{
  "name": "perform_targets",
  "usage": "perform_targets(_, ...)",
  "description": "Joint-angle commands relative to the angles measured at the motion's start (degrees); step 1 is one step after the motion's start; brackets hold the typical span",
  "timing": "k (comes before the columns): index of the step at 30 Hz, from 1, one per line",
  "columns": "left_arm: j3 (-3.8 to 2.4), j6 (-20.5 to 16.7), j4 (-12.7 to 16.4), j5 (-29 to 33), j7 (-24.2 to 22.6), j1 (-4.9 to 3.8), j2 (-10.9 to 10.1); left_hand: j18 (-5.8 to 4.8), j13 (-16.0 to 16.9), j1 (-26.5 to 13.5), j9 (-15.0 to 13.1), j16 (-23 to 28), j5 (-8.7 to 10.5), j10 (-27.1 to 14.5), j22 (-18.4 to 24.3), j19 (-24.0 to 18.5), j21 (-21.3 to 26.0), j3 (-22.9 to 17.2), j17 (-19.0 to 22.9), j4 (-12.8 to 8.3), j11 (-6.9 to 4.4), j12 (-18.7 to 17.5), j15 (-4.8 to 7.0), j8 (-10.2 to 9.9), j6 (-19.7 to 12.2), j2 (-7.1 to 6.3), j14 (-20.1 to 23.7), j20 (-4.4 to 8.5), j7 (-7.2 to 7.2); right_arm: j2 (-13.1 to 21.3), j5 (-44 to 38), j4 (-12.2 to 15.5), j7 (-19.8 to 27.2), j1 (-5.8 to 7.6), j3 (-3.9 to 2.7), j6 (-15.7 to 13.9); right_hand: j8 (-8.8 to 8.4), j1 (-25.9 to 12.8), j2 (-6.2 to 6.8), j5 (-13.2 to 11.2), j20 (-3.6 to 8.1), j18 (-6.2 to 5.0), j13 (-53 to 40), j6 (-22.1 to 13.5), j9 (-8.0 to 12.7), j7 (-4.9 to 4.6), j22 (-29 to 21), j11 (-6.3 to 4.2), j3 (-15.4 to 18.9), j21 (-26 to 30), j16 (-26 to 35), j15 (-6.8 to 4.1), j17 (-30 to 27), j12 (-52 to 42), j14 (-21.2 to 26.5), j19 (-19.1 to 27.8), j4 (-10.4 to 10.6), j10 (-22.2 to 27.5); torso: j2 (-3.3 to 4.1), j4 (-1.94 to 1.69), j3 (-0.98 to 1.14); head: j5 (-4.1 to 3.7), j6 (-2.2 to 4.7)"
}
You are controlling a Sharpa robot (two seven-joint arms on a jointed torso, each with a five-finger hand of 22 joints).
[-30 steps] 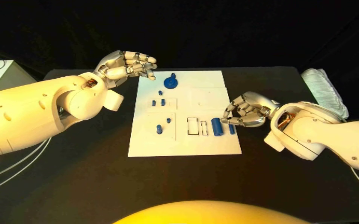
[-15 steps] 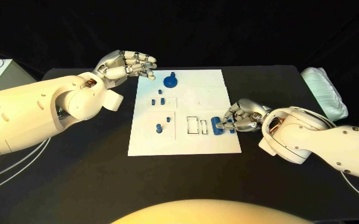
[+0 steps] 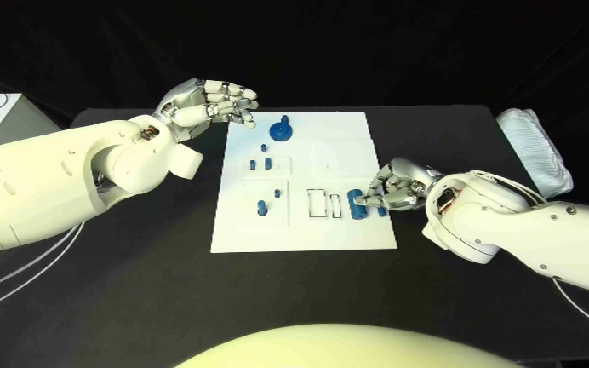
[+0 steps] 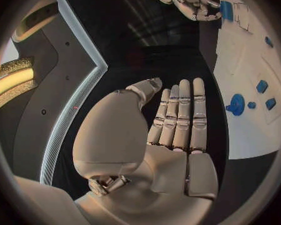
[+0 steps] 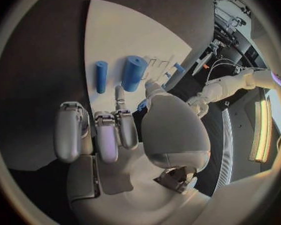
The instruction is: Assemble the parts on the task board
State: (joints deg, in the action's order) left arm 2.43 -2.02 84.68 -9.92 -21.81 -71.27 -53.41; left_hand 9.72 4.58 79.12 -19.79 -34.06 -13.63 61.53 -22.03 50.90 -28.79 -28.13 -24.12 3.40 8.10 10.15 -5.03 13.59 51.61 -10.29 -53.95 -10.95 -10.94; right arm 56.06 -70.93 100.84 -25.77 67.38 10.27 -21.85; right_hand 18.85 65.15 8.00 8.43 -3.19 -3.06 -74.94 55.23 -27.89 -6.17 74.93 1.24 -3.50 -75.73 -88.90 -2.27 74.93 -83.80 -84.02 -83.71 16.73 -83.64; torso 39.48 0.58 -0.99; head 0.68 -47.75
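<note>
Parts (image 3: 355,204) lie by curled right fingers (image 3: 383,187); left fingers (image 3: 231,102) spread, empty.

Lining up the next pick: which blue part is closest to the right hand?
The large blue cylinder at the board's right edge, lying by the right hand; a smaller one sits just right of it, the others farther left.

We see a plain white task board (image 3: 307,223) lying on a matte black surface (image 3: 147,283). The parts on it are all solid blue: a round knobbed piece (image 3: 281,133) toward twelve o'clock, and a thick cylinder (image 3: 356,205) toward four o'clock. Each robot hand, left (image 3: 208,106) and right (image 3: 395,186), is silver on a glossy white arm (image 3: 74,181).
</note>
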Motion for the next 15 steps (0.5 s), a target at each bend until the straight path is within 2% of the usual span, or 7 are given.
perform_targets(1,-0.02,1.31,0.17,0.34,-0.7,0.01,0.0,0.6,0.05,-0.5,0.06,0.37,0.02,-0.06,0.08,0.28,0.27,0.22,-0.05,0.21,0.19,-0.24,-0.35,-0.21,-0.1,0.11,-0.09,-0.06,-0.34,-0.86,-3.26,-0.63,-1.47,-0.06,0.01,0.81,0.39,-0.6,-0.14,-0.04,0.17,0.36,-6.16,-0.1,-0.08,0.38,8.87,0.08,0.7,-0.23,-0.38,-0.44,13.15,0.28,-5.55,-3.47,0.04,-0.15,0.02,-0.1,0.04,0.05,-0.08)
perform_targets(8,-0.02,1.48,0.21,0.34,-0.54,0.01,-0.09,0.6,0.05,-0.5,0.06,0.37,0.02,-0.06,0.08,0.28,0.27,0.22,-0.05,0.21,0.19,-0.24,-0.35,-0.21,-0.1,0.11,-0.09,-0.06,-0.34,-3.11,-3.66,-2.55,-1.67,-0.59,0.13,1.71,0.48,-0.89,-0.32,-0.08,0.17,0.33,-6.05,-0.14,-0.1,0.39,8.84,0.08,1.36,-0.08,-0.34,-0.44,13.07,0.44,-5.52,-3.42,0.04,-0.05,0.05,-0.11,0.03,0.26,-0.32)
perform_targets(13,-0.02,1.58,0.25,0.34,-0.46,0.01,-0.16,0.6,0.05,-0.5,0.06,0.37,0.02,-0.06,0.08,0.28,0.27,0.22,-0.05,0.21,0.19,-0.24,-0.35,-0.21,-0.1,0.11,-0.09,-0.06,-0.34,-4.32,-4.26,-3.93,-1.84,-1.02,0.18,3.74,0.57,-0.8,-0.58,0.0,0.14,0.33,-6.09,-0.13,-0.11,0.41,8.85,0.07,1.65,-0.04,-0.3,-0.45,12.98,0.47,-5.5,-3.39,-0.06,-0.06,0.03,0.0,-0.01,0.58,-0.74)
perform_targets(15,-0.02,1.63,0.27,0.34,-0.43,0.01,-0.22,0.6,0.05,-0.5,0.06,0.37,0.02,-0.06,0.08,0.28,0.27,0.22,-0.05,0.21,0.19,-0.24,-0.35,-0.21,-0.1,0.11,-0.09,-0.06,-0.34,-4.75,-5.02,-4.36,-1.94,-1.25,0.2,4.73,0.67,-0.07,-0.81,0.13,0.11,0.33,-6.08,-0.12,-0.12,0.43,8.87,0.05,1.84,-0.02,-0.31,-0.46,13.0,0.58,-5.51,-3.37,-0.22,-0.02,0.02,0.02,0.04,0.82,-0.89)
